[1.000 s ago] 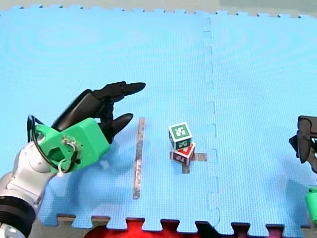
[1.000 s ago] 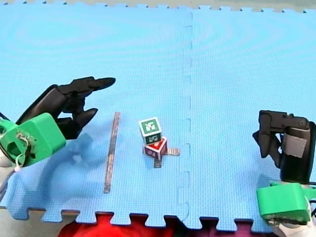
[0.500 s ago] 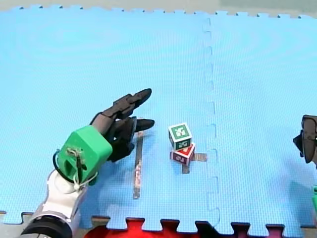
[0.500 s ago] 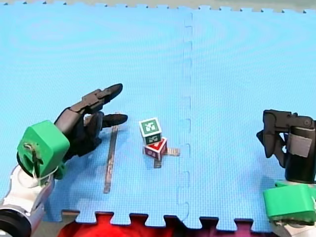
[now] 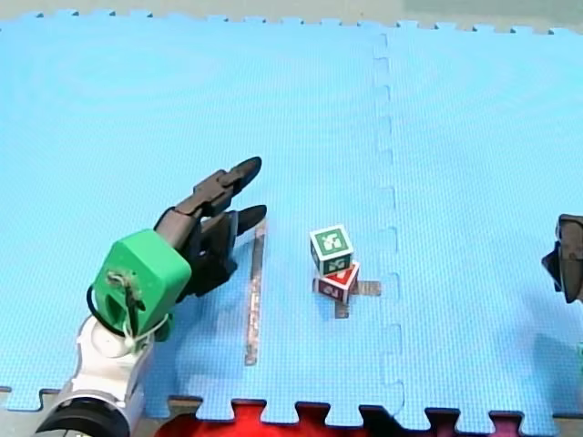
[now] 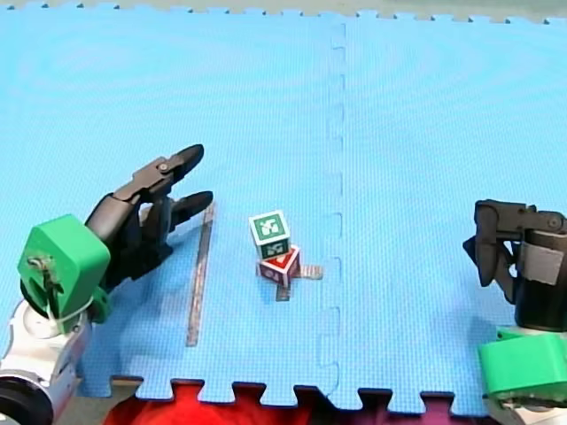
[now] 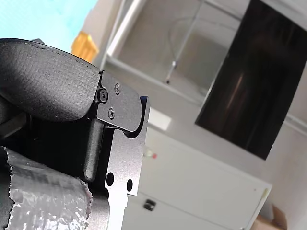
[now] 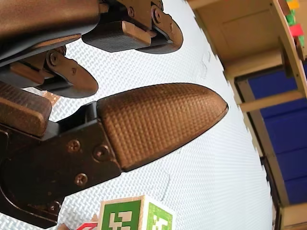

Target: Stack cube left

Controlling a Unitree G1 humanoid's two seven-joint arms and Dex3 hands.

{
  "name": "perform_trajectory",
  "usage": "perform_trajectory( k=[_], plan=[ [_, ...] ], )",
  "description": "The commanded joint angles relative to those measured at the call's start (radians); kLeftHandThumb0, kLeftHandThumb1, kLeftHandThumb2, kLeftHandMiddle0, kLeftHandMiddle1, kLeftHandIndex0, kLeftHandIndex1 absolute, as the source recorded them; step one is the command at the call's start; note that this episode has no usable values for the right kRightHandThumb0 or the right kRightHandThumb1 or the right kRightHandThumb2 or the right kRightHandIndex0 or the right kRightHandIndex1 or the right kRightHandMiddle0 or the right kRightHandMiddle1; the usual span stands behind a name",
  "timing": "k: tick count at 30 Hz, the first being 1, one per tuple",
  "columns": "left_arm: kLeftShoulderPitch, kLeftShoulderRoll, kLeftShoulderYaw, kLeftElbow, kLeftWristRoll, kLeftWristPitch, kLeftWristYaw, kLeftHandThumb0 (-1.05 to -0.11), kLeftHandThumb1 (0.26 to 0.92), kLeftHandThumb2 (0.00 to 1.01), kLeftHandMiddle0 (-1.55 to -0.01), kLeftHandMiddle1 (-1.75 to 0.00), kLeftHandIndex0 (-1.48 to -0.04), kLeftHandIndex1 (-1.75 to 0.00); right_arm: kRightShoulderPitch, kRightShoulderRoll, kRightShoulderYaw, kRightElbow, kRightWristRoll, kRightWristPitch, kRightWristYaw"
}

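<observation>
Green cube (image 6: 269, 228) atop red cube (image 6: 282, 265) sits right of the empty, uncurled left hand (image 6: 133, 221), tape strip (image 6: 198, 288) between; empty, curled right hand (image 6: 507, 261) near the mat (image 6: 407, 133)'s right edge.

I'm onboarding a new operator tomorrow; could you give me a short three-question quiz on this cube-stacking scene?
1. True or false: the green printed cube rests on the red printed cube.
2. The left robot hand is: A) gripping the green cube; B) holding nothing, beside the grey tape strip; C) touching the red cube.
3. Fill in: the right robot hand is near the blue foam mat's ____ edge.
Key: 1 true; 2 B; 3 right.
</observation>
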Motion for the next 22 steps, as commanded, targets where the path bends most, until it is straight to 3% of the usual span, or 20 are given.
perform_trajectory(
  k=[1,10,22],
  plan=[
    [-0.003,0.002,0.001,0.000,0.003,-0.012,-0.003,-1.048,0.921,0.82,-0.45,0.00,-0.29,0.00,0.004,-0.011,-0.006,0.007,0.009,-0.008,0.005],
    [-0.006,-0.006,0.022,-0.004,-0.023,-0.033,-0.043,-1.048,0.921,0.84,-0.41,0.00,-0.27,0.00,-0.003,-0.021,-0.013,0.032,0.025,-0.019,0.029],
    [-0.006,-0.015,0.030,-0.020,-0.029,-0.041,-0.072,-1.048,0.921,0.85,-0.39,0.00,-0.26,0.00,-0.005,-0.022,-0.015,0.032,0.016,-0.015,0.030]
  ],
)
